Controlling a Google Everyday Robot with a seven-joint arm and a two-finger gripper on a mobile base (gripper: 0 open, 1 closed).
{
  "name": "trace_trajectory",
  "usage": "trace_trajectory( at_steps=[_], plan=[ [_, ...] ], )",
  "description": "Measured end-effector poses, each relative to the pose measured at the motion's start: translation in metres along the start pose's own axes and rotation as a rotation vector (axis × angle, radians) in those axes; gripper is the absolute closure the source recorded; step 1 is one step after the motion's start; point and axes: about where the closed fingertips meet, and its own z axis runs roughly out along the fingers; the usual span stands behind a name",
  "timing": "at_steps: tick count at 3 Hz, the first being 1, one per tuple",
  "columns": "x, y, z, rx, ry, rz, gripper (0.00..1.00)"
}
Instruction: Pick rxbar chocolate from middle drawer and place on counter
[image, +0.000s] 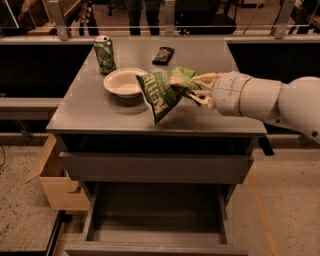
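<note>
One green bag (161, 94) hung in the opening gripper (192, 90), above the counter (90, 107) at three o'clock from the white bowl (123, 82). I saw no rxbar chocolate in the open drawer (155, 215); a dark packet (163, 55) at twelve o'clock on the counter might have been it. I judged this a placing step, next calling for full release.

The gripper (194, 91) is hanging over the right half of the counter (95, 114), releasing a green bag (162, 92). White capital letters are running down the bag's face, but I cannot tell what word they are spelling. The can (104, 54) is showing nothing readable.
</note>
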Motion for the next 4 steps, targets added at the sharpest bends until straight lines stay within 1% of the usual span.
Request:
trace_trajectory(
  at_steps=[1,2,3,4],
  plan=[
    [-0.0012,0.0008,0.0011,-0.002,-0.002,-0.001,0.40],
    [-0.0025,0.0016,0.0024,-0.004,-0.004,-0.002,0.15],
    [-0.0040,0.0026,0.0040,-0.007,-0.007,-0.003,0.00],
    [-0.0041,0.0028,0.0082,-0.008,-0.003,0.001,0.00]
  ],
)
